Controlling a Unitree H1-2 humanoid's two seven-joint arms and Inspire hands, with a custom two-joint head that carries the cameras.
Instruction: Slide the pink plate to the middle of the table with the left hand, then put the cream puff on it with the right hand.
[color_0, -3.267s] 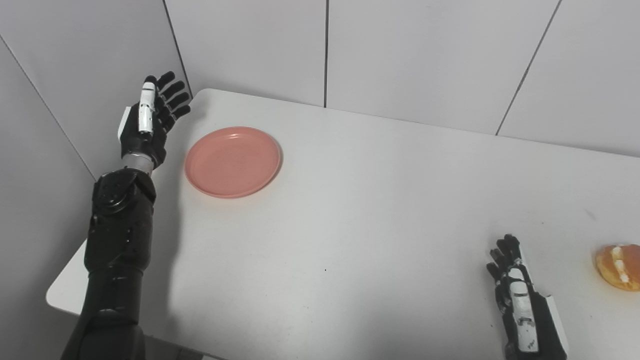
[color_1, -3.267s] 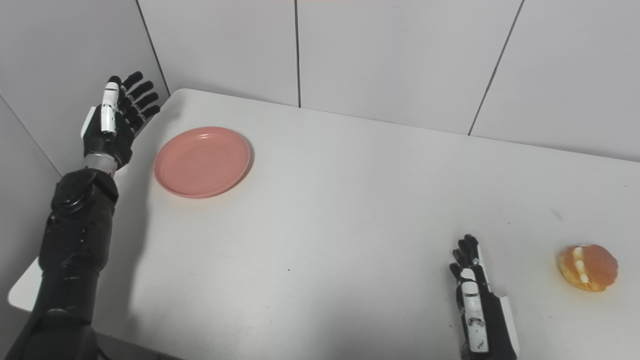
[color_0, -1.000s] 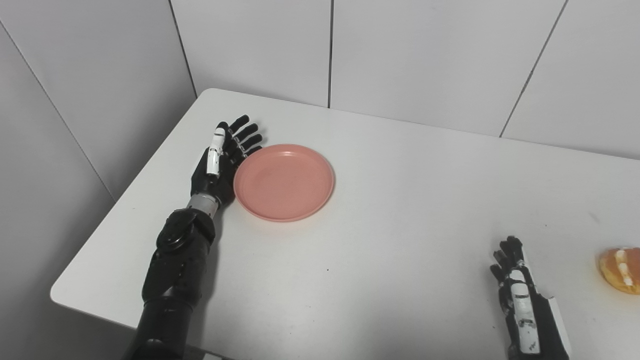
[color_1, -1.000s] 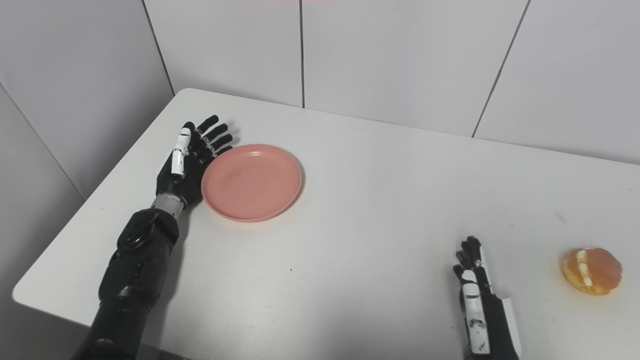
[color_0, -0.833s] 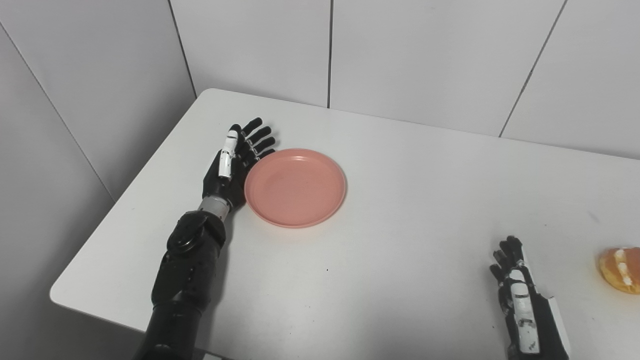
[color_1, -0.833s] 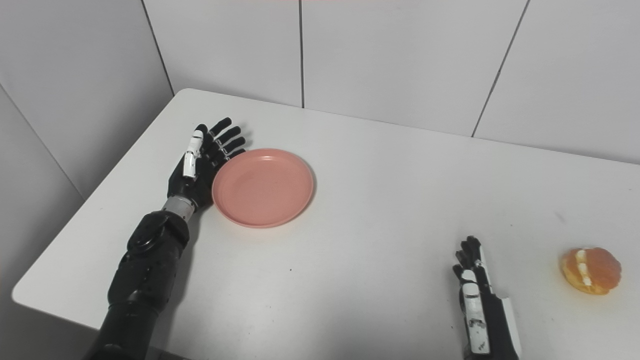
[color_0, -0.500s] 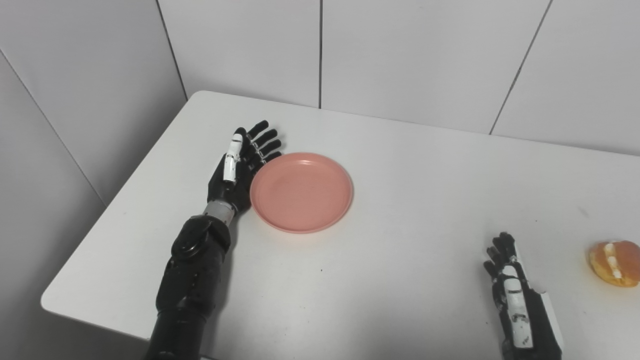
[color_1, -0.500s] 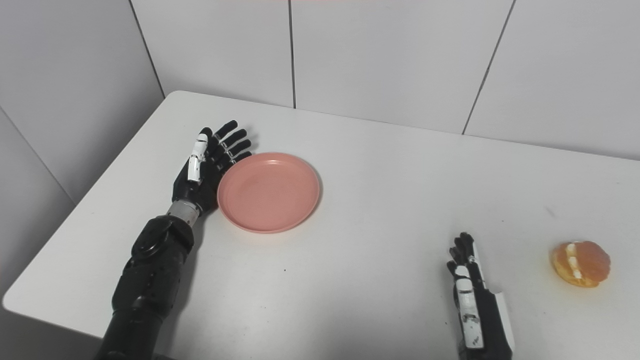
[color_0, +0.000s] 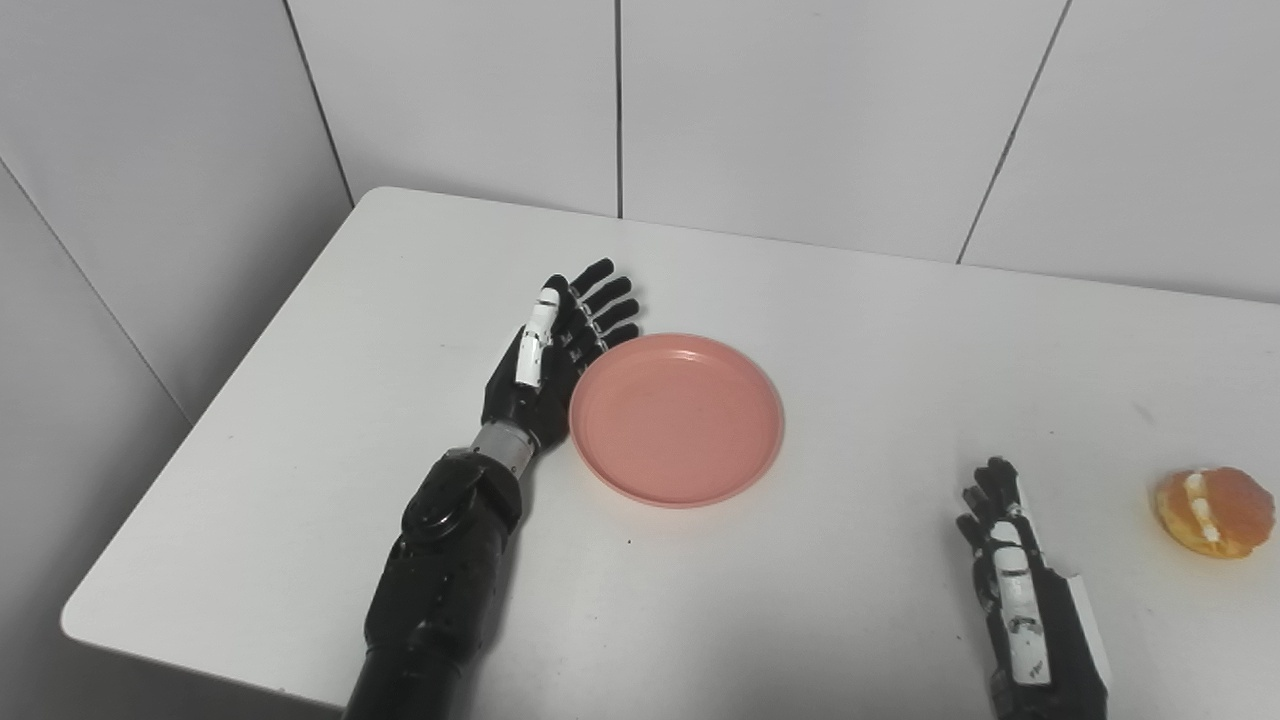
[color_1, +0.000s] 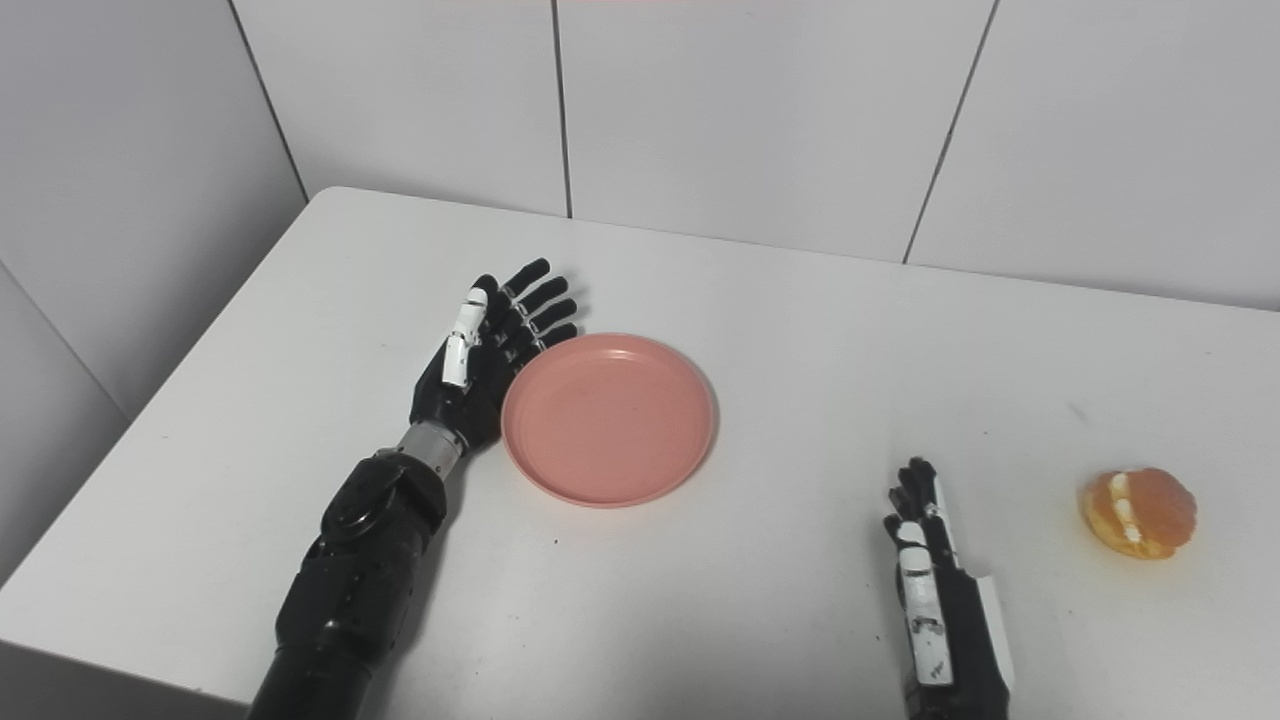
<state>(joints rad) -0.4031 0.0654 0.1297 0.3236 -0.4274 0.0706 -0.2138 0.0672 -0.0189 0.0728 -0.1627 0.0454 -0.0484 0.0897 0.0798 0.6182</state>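
The pink plate (color_0: 677, 418) lies flat on the white table (color_0: 330, 420), left of the table's middle. My left hand (color_0: 550, 350) is open, set on edge with its palm against the plate's left rim. The cream puff (color_0: 1214, 512), orange-brown with a cream filling, sits near the table's right side. My right hand (color_0: 1010, 580) is open and empty, on edge near the front edge, left of the cream puff and apart from it. The same scene shows in the right eye view: plate (color_1: 608, 417), left hand (color_1: 487, 343), right hand (color_1: 925, 570), cream puff (color_1: 1138, 512).
Grey panelled walls (color_0: 800, 110) close the table in at the back and left. The table's rounded front-left corner (color_0: 75, 625) is near my left arm.
My left hand has pushed the plate to the right and a little nearer, staying against its left rim. The camera has also shifted. The right hand and the cream puff have stayed in place.
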